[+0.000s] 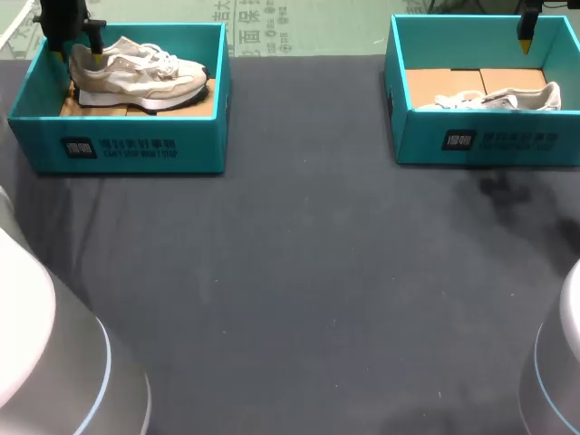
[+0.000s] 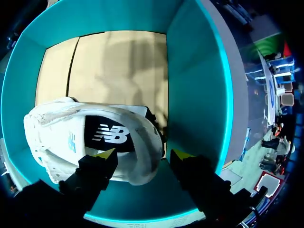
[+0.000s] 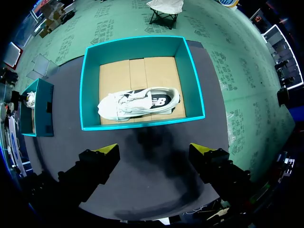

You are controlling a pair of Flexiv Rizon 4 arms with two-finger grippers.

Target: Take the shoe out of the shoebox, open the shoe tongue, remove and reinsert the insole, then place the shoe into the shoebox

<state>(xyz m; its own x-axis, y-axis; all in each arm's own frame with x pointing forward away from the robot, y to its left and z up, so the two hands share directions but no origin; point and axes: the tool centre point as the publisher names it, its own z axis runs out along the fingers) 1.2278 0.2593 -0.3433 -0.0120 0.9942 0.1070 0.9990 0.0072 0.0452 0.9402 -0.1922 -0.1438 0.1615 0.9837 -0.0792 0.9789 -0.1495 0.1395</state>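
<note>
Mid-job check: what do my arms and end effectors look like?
The left arm and right arm have smooth, rounded, pale grey-white housings, each with a thin blue ring. The left end effector and right end effector are black and blocky, each with two fingers tipped in bright yellow.

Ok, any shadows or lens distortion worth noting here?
Head view: a dark shadow on the table in front of the right shoebox. Left wrist view: fisheye curves the left shoebox walls; faint shadows cross its cardboard floor. Right wrist view: a shadow darkens the table ahead of the jaws.
</note>
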